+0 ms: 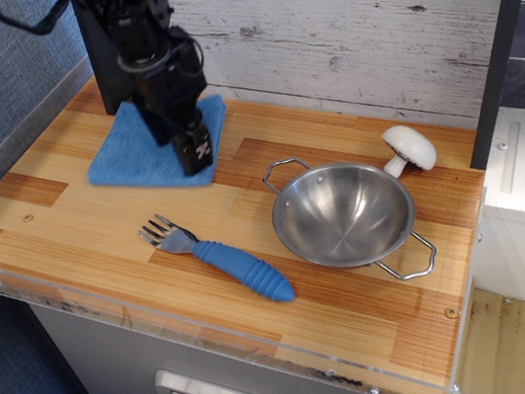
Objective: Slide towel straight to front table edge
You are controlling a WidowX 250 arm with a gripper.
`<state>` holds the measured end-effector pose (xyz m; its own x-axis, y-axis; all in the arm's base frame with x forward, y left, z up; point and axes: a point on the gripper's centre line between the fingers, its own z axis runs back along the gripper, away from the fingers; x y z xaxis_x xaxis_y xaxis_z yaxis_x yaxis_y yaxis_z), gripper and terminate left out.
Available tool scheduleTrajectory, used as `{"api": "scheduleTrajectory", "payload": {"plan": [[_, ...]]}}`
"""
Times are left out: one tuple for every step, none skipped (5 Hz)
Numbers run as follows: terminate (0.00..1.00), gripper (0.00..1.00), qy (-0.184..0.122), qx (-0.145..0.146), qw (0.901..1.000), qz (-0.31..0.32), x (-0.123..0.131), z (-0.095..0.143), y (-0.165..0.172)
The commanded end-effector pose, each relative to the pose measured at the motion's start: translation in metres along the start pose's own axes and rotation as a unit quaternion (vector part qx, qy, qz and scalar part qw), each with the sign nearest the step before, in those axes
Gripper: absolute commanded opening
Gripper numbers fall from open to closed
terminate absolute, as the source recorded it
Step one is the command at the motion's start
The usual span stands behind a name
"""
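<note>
While the gripper [195, 154] presses down at the near right corner of the towel [140, 151], the drag toward the front table edge [163, 328] looks to be only just under way — the cloth lies far back on the counter, close to the wall panel and the dark post of the counter's frame. Whether the black fingers are apart, together or pinching a fold of the terry I cannot tell; their tips run together against the blue and no gap shows. The gripper's tip sits at the towel's front border, right where blue meets wood, so the cloth spreads out behind and to the left of it, partly hidden under the arm.

My reading is that the contact phase is done and the pull is the step in hand. The next move calls for steady downward pressure and a straight draw toward the acrylic-trimmed rim, without letting the fingers skate off the corner — held at one corner only, the towel could well swivel or bunch instead of travelling flat.

Further out, the blue-handled fork [218, 255] lies between the towel and the front rim, slightly to the right of a straight path, and could be nudged. The steel bowl [343, 214] stands well apart to the right, and the white mushroom [408, 150] just behind the bowl's far rim.
</note>
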<state>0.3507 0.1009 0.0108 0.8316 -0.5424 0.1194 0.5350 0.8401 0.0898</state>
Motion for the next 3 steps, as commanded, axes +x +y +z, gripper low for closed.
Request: {"api": "scheduleTrajectory", "payload": {"plan": [[0.0,1.0,0.005,0.033,0.9991,0.024,-0.035,0.033,0.007],[0.0,1.0,0.024,0.036,0.9984,0.037,-0.053,0.035,0.005],[0.0,1.0,0.036,0.039,0.9972,0.052,-0.069,0.035,0.004]]}}
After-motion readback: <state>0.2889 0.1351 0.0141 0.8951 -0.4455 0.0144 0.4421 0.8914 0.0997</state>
